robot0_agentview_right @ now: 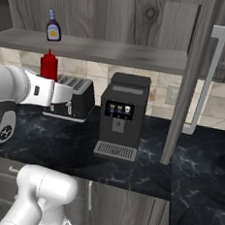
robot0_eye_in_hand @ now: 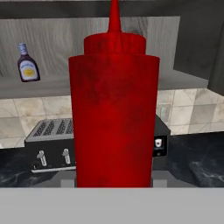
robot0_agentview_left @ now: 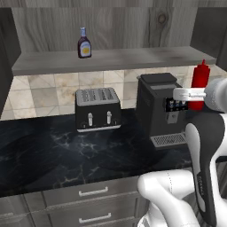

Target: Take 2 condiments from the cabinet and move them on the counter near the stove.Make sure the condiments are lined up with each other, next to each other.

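You've got the red bottle (robot0_eye_in_hand: 113,113) held up in the air by the tool (robot0_agentview_left: 191,94), clear of the cabinet shelf (robot0_agentview_left: 133,57) where the brown bottle (robot0_agentview_left: 84,43) waits, so next carry it down to the counter (robot0_agentview_left: 53,150) & stand it near the stove.

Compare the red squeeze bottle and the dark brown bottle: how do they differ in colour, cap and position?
The red squeeze bottle is all red with a pointed cap and held up in the gripper; the dark brown bottle has a pale cap and yellow label and stands on the cabinet shelf. Both are upright.
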Robot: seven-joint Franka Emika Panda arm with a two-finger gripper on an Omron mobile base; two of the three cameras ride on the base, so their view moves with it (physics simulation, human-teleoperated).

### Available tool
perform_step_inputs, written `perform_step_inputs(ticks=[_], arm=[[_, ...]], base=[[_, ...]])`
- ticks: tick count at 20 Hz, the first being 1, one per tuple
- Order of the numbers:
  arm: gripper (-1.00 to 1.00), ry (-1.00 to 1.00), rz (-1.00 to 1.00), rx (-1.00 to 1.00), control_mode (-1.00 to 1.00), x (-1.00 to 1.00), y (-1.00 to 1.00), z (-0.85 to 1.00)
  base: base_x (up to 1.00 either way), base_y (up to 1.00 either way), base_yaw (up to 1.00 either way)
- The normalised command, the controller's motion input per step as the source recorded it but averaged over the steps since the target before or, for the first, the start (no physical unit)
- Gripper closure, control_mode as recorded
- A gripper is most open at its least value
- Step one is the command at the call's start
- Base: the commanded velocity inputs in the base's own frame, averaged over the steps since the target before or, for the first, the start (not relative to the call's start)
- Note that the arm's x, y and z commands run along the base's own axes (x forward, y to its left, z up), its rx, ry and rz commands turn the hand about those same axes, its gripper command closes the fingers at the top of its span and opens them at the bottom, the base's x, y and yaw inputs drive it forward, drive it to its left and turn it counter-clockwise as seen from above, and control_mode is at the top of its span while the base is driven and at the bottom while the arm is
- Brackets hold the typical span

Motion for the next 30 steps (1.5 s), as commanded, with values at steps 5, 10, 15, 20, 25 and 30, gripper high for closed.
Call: perform_step_inputs(ticks=[5, 10, 15, 20, 25, 30], arm=[[1.00, 0.00, 0.00, 0.00, 1.00, 0.00, 0.00, 0.00], [1.00, 0.00, 0.00, 0.00, 1.00, 0.00, 0.00, 0.00], [1.00, 0.00, 0.00, 0.00, 1.00, 0.00, 0.00, 0.00], [1.00, 0.00, 0.00, 0.00, 1.00, 0.00, 0.00, 0.00], [1.00, 0.00, 0.00, 0.00, 1.00, 0.00, 0.00, 0.00], [1.00, 0.00, 0.00, 0.00, 1.00, 0.00, 0.00, 0.00]], base=[[-0.17, 0.06, 0.00], [-0.34, 0.18, 0.01], [-0.39, 0.27, 0.00], [-0.40, 0.34, 0.00], [-0.31, 0.41, 0.05], [-0.37, 0.43, 0.13]])
